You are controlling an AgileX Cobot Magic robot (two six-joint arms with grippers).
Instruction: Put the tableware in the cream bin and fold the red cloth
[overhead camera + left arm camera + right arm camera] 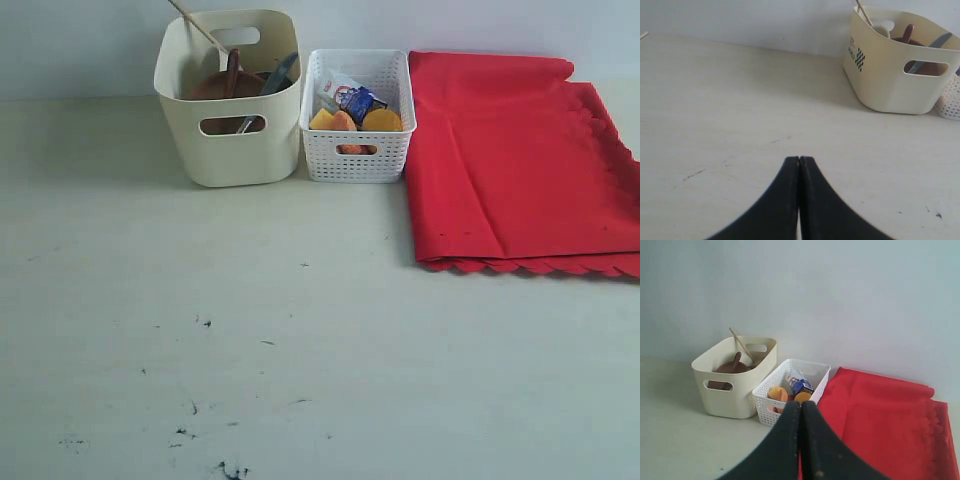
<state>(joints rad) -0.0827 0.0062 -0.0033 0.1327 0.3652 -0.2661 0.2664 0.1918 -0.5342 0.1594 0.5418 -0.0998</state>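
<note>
The tall cream plastic bin (228, 150) sits at about 11 o'clock on the pale desk (320, 350). A brown round plate (212, 86), a dark wooden spoon (232, 68), a metal knife (280, 72) and a pale wooden chopstick (195, 22) are inside it. The big red cloth (510, 160) lies at 2 o'clock and looks folded over. The left hand (799, 161) and right hand (801, 405) are both closed, holding nothing. For one more fold, pinch both corners of the wavy edge and bring them over slowly so the edges match.

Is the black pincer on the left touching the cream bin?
Apart. The left wrist view shows a wide stretch of table between the left pincer and the cream bin.
</note>
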